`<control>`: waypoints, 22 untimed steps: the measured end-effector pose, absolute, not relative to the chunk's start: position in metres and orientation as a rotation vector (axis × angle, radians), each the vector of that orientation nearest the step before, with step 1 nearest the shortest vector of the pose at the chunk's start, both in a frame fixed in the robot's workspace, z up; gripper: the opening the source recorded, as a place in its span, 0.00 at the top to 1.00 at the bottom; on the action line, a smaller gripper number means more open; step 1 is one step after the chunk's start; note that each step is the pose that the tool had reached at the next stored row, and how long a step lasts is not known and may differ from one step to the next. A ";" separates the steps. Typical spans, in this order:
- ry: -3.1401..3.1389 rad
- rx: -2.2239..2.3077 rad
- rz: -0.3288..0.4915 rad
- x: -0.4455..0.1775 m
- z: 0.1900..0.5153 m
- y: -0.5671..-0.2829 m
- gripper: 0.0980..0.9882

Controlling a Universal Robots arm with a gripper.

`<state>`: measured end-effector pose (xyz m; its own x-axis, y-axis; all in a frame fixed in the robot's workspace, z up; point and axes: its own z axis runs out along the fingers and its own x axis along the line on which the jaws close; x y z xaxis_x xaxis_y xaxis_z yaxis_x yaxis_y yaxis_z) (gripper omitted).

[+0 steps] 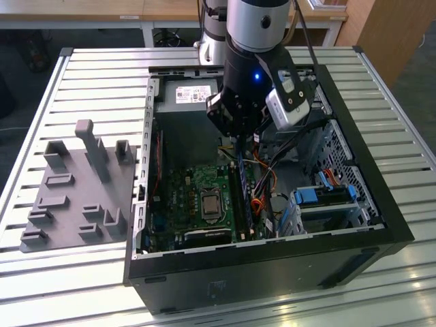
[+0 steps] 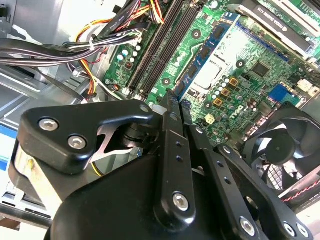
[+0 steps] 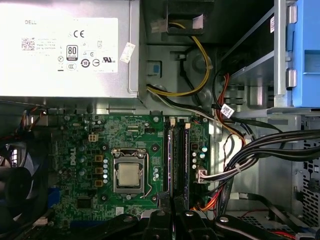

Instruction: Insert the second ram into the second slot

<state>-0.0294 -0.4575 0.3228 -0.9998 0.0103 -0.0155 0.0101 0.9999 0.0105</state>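
Tool was narrow, tips at the end of the thin dark-blue ram stick above the green motherboard; grip unclear. You needed stick square w/ slot, then an even, straight push.

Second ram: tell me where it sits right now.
In the second wrist view the second ram is on edge above the motherboard, beside the CPU socket, its near end by the end effector.
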 end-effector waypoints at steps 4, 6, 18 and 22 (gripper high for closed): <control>3.126 0.016 0.016 -0.029 0.322 -0.457 0.96; 3.126 0.016 0.016 -0.029 0.321 -0.457 0.96; 3.126 -0.025 0.017 -0.029 0.311 -0.458 0.96; 3.126 -0.025 0.017 -0.029 0.308 -0.458 0.96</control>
<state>-0.0294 -0.4576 0.3078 -0.9998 -0.0161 -0.0152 -0.0162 0.9998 0.0104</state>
